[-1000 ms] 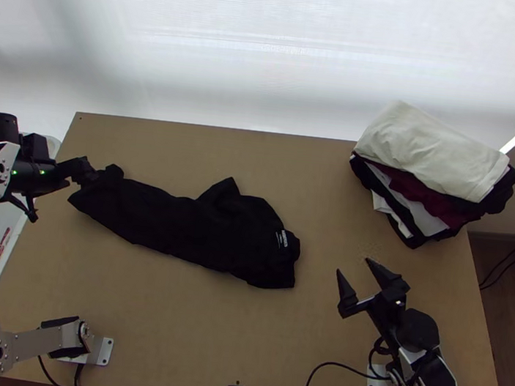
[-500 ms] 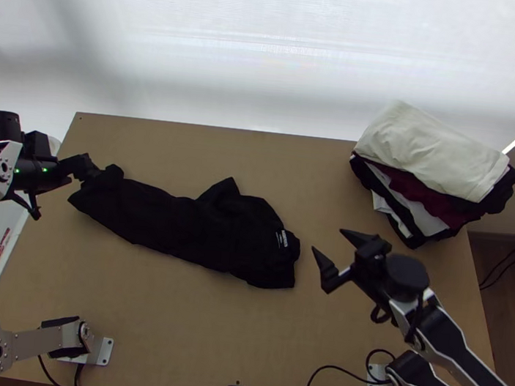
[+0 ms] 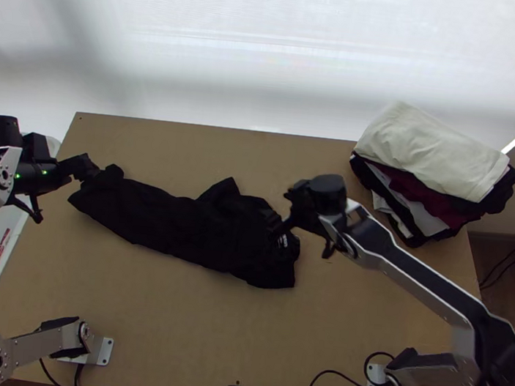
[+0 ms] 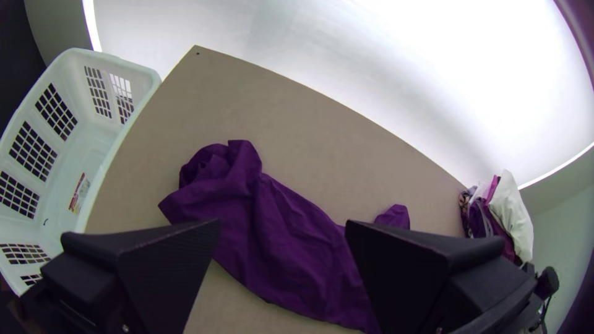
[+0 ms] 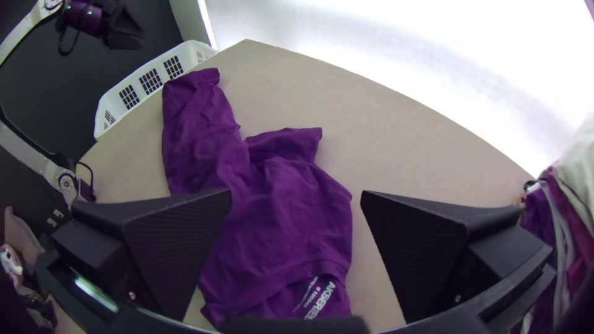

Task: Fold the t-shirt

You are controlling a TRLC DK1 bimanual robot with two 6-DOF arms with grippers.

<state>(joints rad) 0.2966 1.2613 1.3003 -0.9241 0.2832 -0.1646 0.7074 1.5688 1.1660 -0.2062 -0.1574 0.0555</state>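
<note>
Rumpled, the t-shirt (image 3: pixel 173 225) is laid at the top view's centre-left. Over its right end, the right gripper (image 5: pixel 296 195) is held open; if one layer only is pinched, bunching may be caused. Farther, at left, the left gripper (image 4: pixel 283 224) is likewise parted.

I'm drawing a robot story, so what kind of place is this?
Probably a robot lab or workshop for practising laundry: two robot arms are fixed at a table, with a t-shirt and a pile of clothes on it.
</note>
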